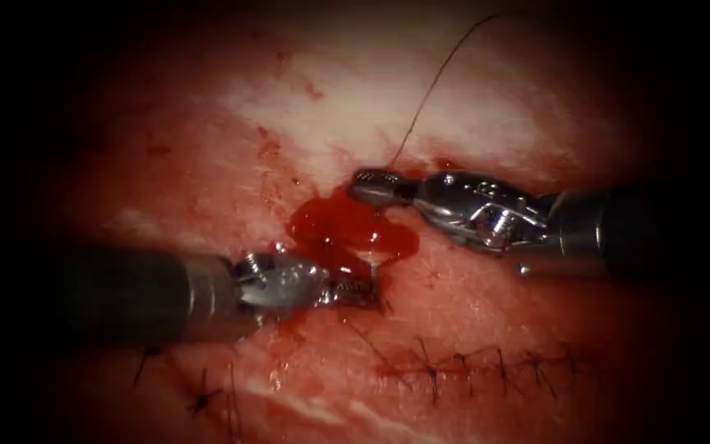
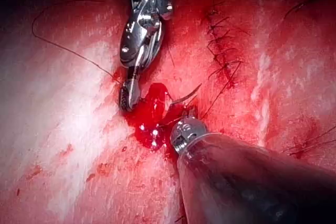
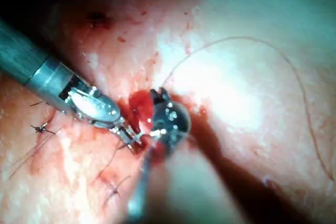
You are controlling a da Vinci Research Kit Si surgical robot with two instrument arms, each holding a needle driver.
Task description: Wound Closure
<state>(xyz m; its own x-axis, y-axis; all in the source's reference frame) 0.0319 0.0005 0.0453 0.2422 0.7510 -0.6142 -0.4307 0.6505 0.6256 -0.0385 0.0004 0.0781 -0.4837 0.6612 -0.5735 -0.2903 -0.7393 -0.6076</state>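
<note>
The tissue [image 1: 486, 99] is taking up the whole field, pale and shiny across the top and reddened elsewhere, with darkness closing in around its edges. A pool of red fluid [image 1: 355, 230] is sitting near the middle, between the two tools. Along the lower part of the endoscope view a row of dark stitches [image 1: 486, 366] is running across the tissue, with a few more stitch ends [image 1: 203, 399] lying lower left.

The left arm's tool [image 1: 355, 289] is coming in from the left, its tip lying at the lower edge of the red fluid. Its jaws are looking closed, pressed down at the wet tissue; in the left wrist view a thin curved sliver, seemingly the needle [image 2: 185, 97], is rising from just beside this tool's tip [image 2: 190, 121] at the edge of the fluid. How much of the needle is buried in the tissue cannot be told, nor whether the jaws are gripping it.

The right arm's tool [image 1: 371, 187] is reaching in from the right, its jaws closed together just above the fluid. The thread [image 1: 437, 78] is running from the tissue beside this tip, up and away in a long arc toward the top; whether the jaws are pinching it cannot be told.
</note>
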